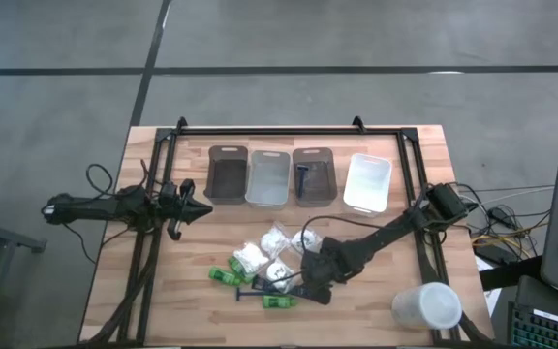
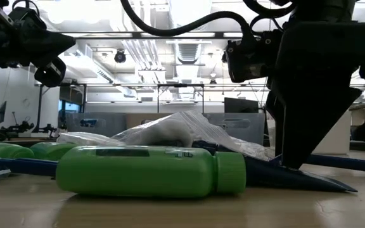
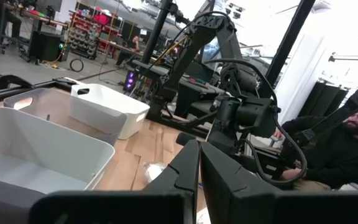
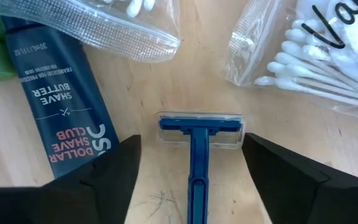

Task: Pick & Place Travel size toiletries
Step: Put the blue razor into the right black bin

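1. Four bins stand in a row at the far side of the desk [image 1: 143, 310]: two grey bins [image 1: 227, 174], one clear bin [image 1: 268, 178] and one white bin [image 1: 367, 182].
2. One razor [image 1: 304, 179] lies in the second grey bin.
3. Three green bottles [image 1: 279, 302] lie at the near side of the desk, beside four white packets [image 1: 277, 238].
4. The right tool [image 4: 191, 168] hangs spread on either side of a blue razor [image 4: 197, 155] on the desk; a dark tube [image 4: 67, 118] lies beside it.
5. The left tool [image 1: 201, 208] hovers pressed together, empty, near the first grey bin.
6. One white cup [image 1: 426, 306] lies near the right corner.
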Robot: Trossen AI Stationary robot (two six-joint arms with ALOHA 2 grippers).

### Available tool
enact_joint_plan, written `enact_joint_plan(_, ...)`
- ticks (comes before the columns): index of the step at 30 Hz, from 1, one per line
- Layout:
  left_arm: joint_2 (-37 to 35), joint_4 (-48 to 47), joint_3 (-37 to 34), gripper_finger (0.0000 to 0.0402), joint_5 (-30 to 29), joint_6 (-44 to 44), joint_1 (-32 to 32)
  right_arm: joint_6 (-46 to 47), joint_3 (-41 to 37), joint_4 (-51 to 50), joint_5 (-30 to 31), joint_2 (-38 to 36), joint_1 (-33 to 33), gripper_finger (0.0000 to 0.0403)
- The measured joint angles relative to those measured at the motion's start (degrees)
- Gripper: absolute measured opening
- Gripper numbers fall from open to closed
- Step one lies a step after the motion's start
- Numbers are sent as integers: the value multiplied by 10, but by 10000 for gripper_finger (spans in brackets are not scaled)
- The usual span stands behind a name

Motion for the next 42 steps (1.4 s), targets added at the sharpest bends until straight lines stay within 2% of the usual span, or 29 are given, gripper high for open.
enact_joint_plan(5, 0, 0, 0, 19, 0, 0, 0, 0, 0, -11, -2, 0, 1, 333)
enact_joint_plan(9, 0, 0, 0, 19, 0, 0, 0, 0, 0, -22, 1, 0, 3, 348)
enact_joint_plan(17, 0, 0, 0, 19, 0, 0, 0, 1, -2, -34, 2, -4, 3, 326)
enact_joint_plan(23, 0, 0, 0, 19, 0, 0, 0, 3, -4, -40, 2, -5, 2, 280)
enact_joint_plan(42, 0, 0, 0, 19, 0, 0, 0, 68, -5, -42, -28, -6, 1, 69)
